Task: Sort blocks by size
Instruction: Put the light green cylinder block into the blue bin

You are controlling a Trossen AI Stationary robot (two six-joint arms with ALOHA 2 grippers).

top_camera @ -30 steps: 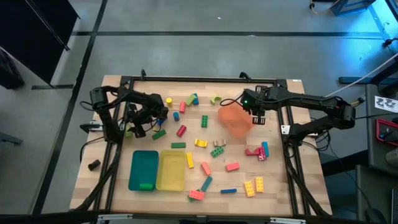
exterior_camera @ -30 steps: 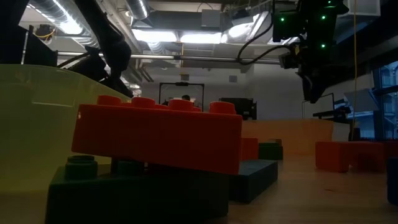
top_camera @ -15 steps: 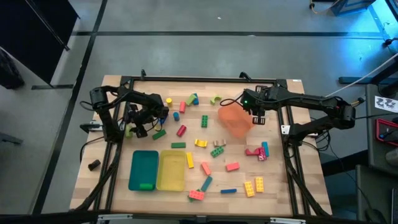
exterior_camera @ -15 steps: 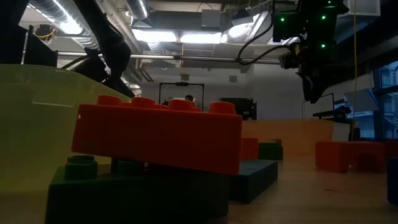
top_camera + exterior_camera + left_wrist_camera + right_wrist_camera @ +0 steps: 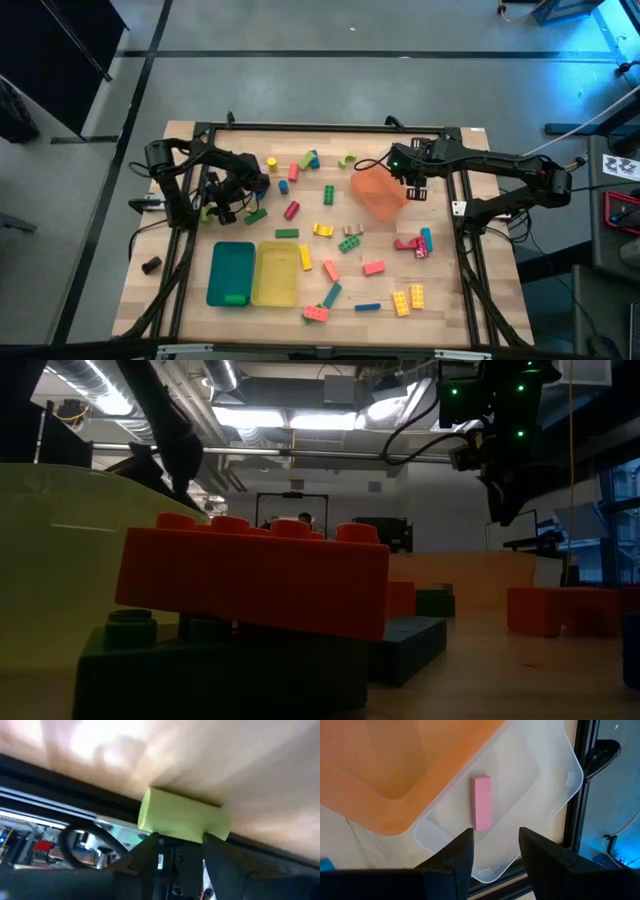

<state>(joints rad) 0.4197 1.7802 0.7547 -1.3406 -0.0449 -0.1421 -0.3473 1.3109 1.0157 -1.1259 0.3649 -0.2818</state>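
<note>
At the frame's upper left, the left gripper (image 5: 177,840) reaches, parted, toward a lime-green block (image 5: 182,815); the right gripper (image 5: 492,845) hovers empty, parted, over a pink block (image 5: 482,802).

left arm (image 5: 195,165): black, jointed links, dark cables looped along it
right arm (image 5: 500,170): black, long slim links, black cable arcing over the wrist
right wrist (image 5: 404,160): green indicator light in high view; several green lights in low view
left fingers (image 5: 145,852): dark, tapered, matte
right fingers (image 5: 452,860): dark, flat, blunt-tipped
</note>
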